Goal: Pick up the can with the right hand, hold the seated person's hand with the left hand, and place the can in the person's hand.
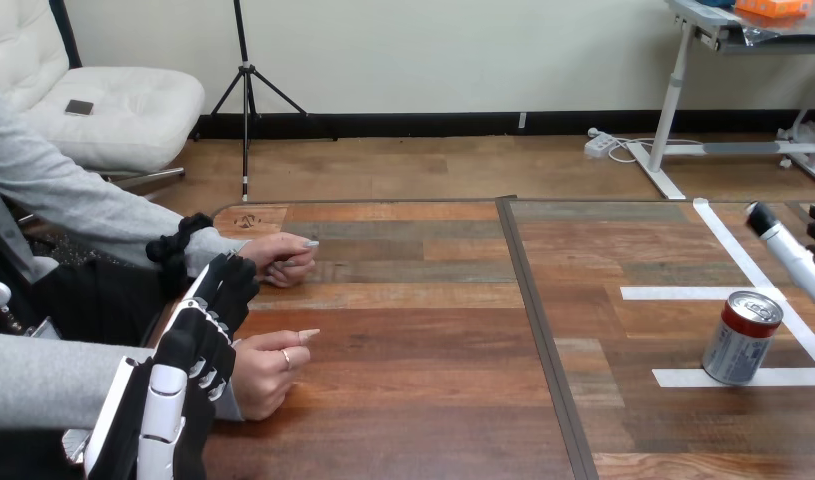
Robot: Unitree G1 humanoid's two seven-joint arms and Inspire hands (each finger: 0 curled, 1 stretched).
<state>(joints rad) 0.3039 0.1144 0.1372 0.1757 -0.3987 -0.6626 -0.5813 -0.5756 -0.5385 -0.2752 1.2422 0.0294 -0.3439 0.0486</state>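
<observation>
— How is the can (741, 338) placed?
— It is stood upright on a white tape strip (683, 377) at the table's (413, 330) right; a red band is seen below its silver top.
— And the person's nearer hand (268, 372)?
— It is rested at the table's left, loosely curled.

Glossy metal can (741, 338); wooden table (413, 330) — matt

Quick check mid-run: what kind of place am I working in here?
Likely a staged test bench for handovers, not a home: a wooden table with white tape lines marking the spot where a can stands, and a person sitting at its left side.
</observation>
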